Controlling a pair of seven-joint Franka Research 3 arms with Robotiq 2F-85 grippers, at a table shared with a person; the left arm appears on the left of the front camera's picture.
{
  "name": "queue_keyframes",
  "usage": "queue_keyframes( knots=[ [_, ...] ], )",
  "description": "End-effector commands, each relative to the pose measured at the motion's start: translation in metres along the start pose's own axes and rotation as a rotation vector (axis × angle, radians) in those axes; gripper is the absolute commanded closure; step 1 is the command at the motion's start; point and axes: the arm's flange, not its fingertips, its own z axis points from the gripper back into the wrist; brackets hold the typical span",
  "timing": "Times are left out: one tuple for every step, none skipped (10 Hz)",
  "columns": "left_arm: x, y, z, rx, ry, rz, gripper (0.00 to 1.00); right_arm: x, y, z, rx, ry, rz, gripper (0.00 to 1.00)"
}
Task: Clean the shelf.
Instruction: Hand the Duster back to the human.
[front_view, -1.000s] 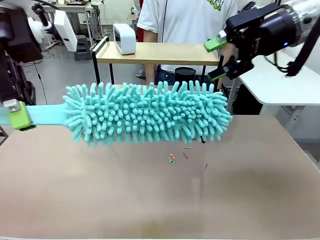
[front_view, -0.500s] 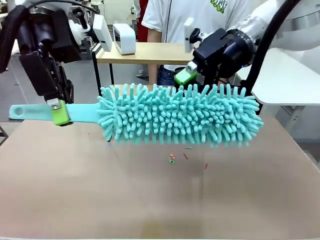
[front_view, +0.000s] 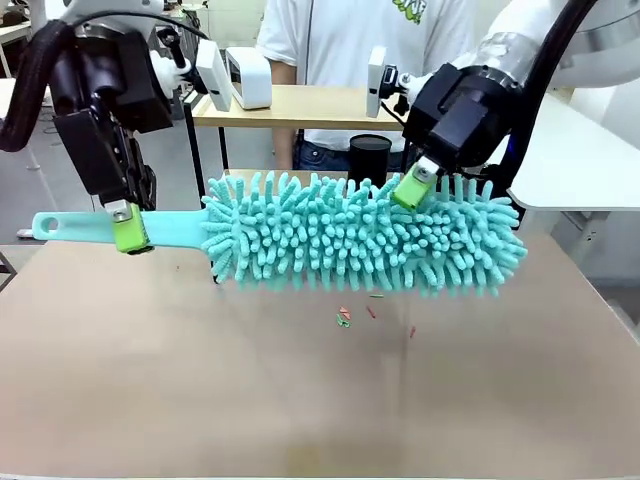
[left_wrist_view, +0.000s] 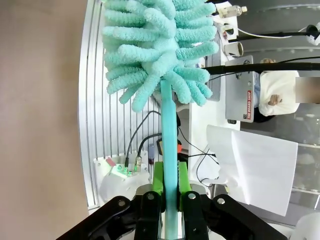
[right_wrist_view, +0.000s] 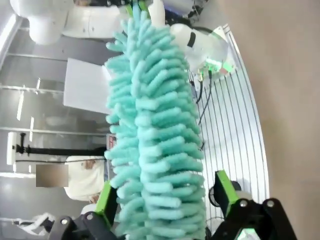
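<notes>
Change: my right jaws (front_view: 412, 188) have dropped from behind onto the duster (front_view: 365, 240), which drifted slightly right.
Front: my left jaws (front_view: 128, 228) pinch its flat handle above the tabletop (front_view: 300, 400); the shelf (front_view: 300, 105) stands beyond, with crumbs (front_view: 345, 317) below the duster.
Left wrist: pads (left_wrist_view: 158, 177) clamped on handle.
Right wrist: jaws spread wide, straddling the duster's pile.
Meaning: a handover or two-handed hold looks near.
</notes>
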Motion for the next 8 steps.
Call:
queue_keyframes(
  knots=[
    [-0.0002, -0.0049, 0.0033, -0.010, -0.027, -0.028, 0.87, 0.0022, -0.0047, 0.0024, -0.015, 0.045, 0.047, 0.00],
    [0.0005, -0.0055, 0.0036, -0.012, -0.028, -0.029, 0.87, 0.0025, -0.0047, 0.0028, -0.017, 0.046, 0.055, 0.00],
    [0.0005, -0.0055, 0.0040, -0.012, -0.031, -0.027, 0.87, 0.0017, -0.0038, 0.0025, -0.018, 0.051, 0.065, 0.00],
    [0.0003, -0.0052, 0.0044, -0.013, -0.032, -0.026, 0.87, -0.0001, -0.0042, 0.0021, -0.028, 0.048, 0.059, 0.26],
    [0.0005, -0.0050, 0.0039, -0.013, -0.035, -0.023, 0.87, -0.0003, -0.0039, 0.0027, -0.025, 0.056, 0.058, 0.59],
    [0.0004, -0.0041, 0.0039, -0.012, -0.036, -0.018, 0.87, -0.0008, -0.0033, 0.0022, -0.028, 0.062, 0.063, 0.85],
    [0.0000, -0.0010, 0.0046, 0.002, -0.057, 0.014, 0.87, -0.0003, -0.0039, 0.0019, -0.052, 0.062, 0.041, 1.00],
    [0.0004, -0.0008, 0.0043, 0.004, -0.058, 0.011, 0.87, 0.0001, -0.0041, 0.0020, -0.042, 0.067, 0.050, 1.00]
  ],
)
